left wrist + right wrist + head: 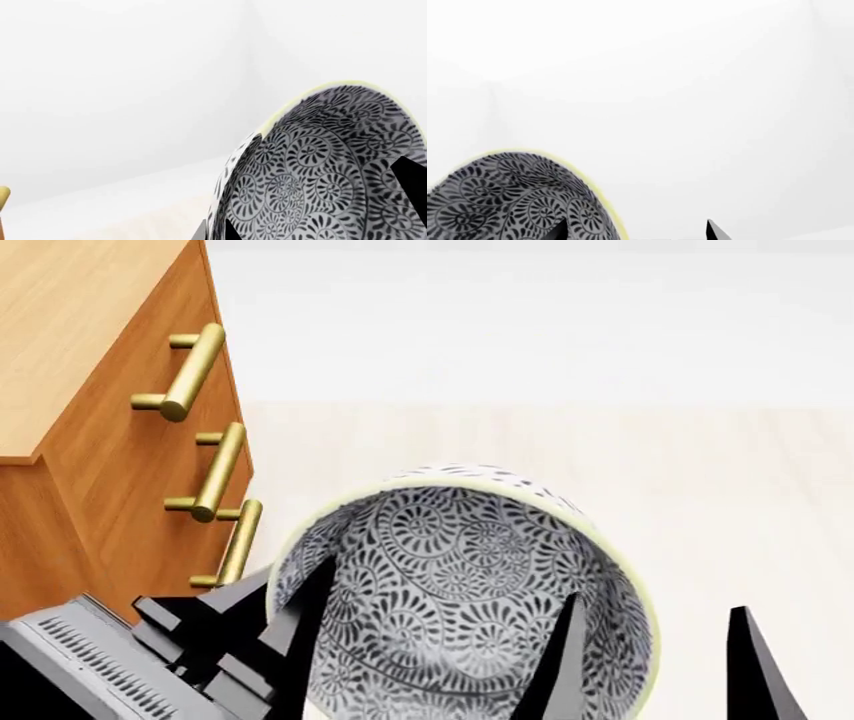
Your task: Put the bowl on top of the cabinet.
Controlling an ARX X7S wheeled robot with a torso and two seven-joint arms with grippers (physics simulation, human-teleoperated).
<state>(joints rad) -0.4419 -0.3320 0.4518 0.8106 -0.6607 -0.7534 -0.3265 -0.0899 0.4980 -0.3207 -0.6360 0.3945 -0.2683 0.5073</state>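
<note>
A pale wood floor (747, 490) runs out to a plain white wall behind, and the robot stands close beside the cabinet.

The left gripper (300, 615) pinches the near-left rim of the bowl (461, 590), one dark finger inside against the patterned wall and the other outside it, so it is closed on the rim. The left wrist view confirms this: a dark finger shows inside the bowl's swirl-patterned hollow.

The right gripper (654, 660) straddles the bowl's near-right rim, one finger inside and one outside. The outer finger appears to stand clear of the wall, so whether it truly clamps the rim I cannot tell.

The bowl hangs in the air between the two arms, tilted so its mouth faces the head camera, clear of the floor.

To the left stands the orange-brown cabinet (107, 480), its three brass bar handles (220, 472) facing the bowl and its lighter top (67, 330) at the far left.

By my judgement the pick-up is done. The bowl is not over the top, so carrying it left, levelling, setting down and releasing remain.
</note>
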